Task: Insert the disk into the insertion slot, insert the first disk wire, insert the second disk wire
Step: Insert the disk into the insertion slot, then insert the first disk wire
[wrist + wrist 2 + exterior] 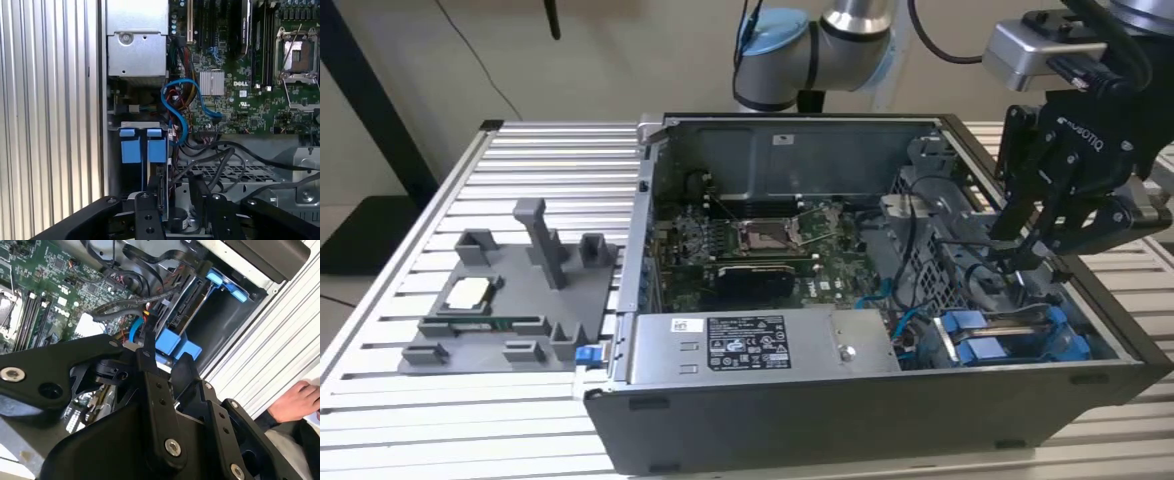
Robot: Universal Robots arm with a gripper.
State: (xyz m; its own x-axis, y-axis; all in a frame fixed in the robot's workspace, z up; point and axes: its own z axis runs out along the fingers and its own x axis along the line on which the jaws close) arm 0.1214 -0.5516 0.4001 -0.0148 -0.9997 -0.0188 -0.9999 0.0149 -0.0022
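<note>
1. The gripper (1017,258) hangs low inside the open computer case (881,415), at the exterior view's right, just above the drive cage. It is set partly open; I cannot tell whether it has hold of anything.

2. The disk (172,342) looks to be sitting in the insertion slot (140,125) already. In the second wrist view its blue carrier and dark edge lie inside the cage, and in the first wrist view its blue tabs line up under the cage's grey lip. I cannot tell whether it is pushed fully home.

3. So I judge the work to be at the wire stage. The gripper is nearest the loose cabling beside the cage: a blue cable (175,107) looping over the motherboard (250,100), and a bundle of black cables (225,155) crossing just next to the disk. I cannot say which of these is the first wire.

4. The move in hand calls for a small, square approach to the disk's connector edge, with the plug lined up before any push, since the cables overlap one another.

5. Room is tight. The case wall sits close on one side and the cage's metal edges on the other, with the power-supply box (747,345) near. The open way is straight up, out of the case.

6. A person's hand (295,400) rests on the slatted table (547,160) outside the case, apart from the gripper.
</note>
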